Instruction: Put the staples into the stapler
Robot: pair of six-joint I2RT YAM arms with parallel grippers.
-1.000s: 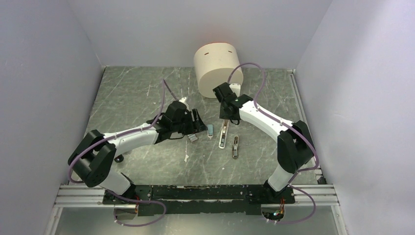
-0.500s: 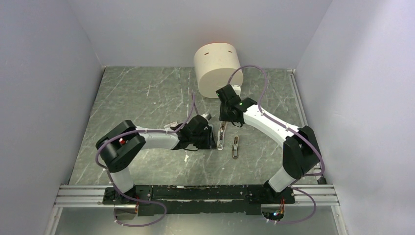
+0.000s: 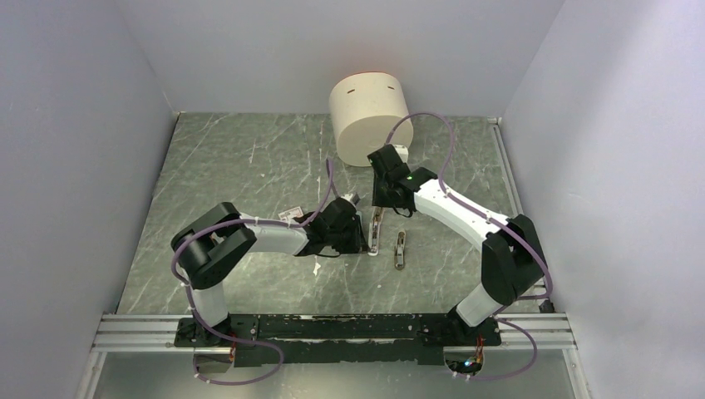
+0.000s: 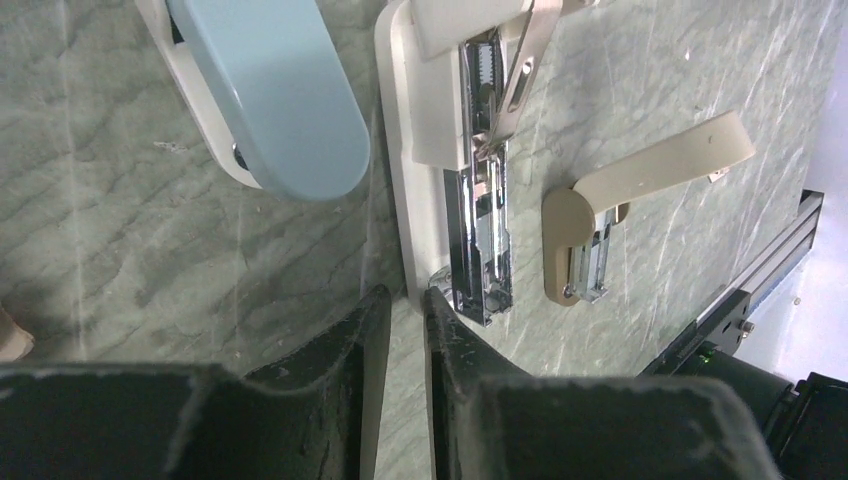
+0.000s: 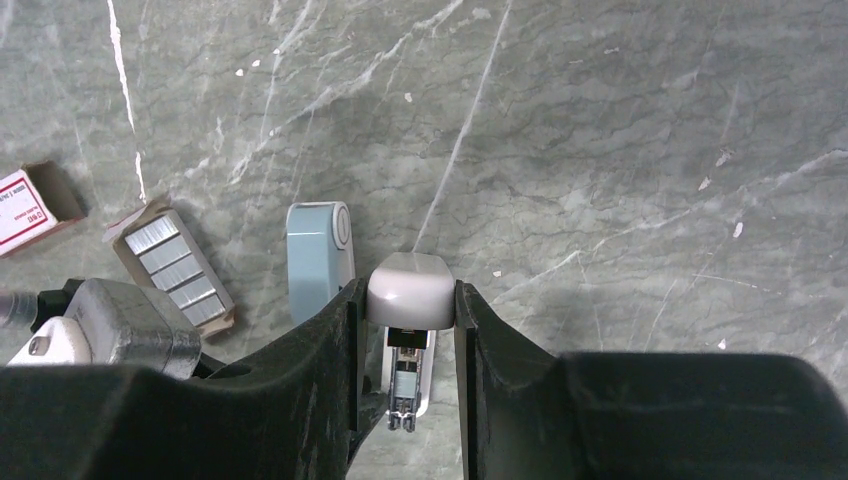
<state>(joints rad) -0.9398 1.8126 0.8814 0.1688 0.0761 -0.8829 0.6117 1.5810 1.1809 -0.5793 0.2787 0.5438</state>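
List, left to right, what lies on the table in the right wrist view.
In order: red-and-white staple box, open tray of grey staple strips, pale blue piece, white stapler.

Stapler: white, lying open on the counter, metal rail exposed. Pale blue piece left of it, beige piece right. Left gripper at its near end, jaws narrowly apart.

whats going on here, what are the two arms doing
The right gripper is clamped on the far end of the open stapler. The left gripper hovers at its near end, jaws almost closed; whether they hold anything is unclear. The staples lie off to the side.
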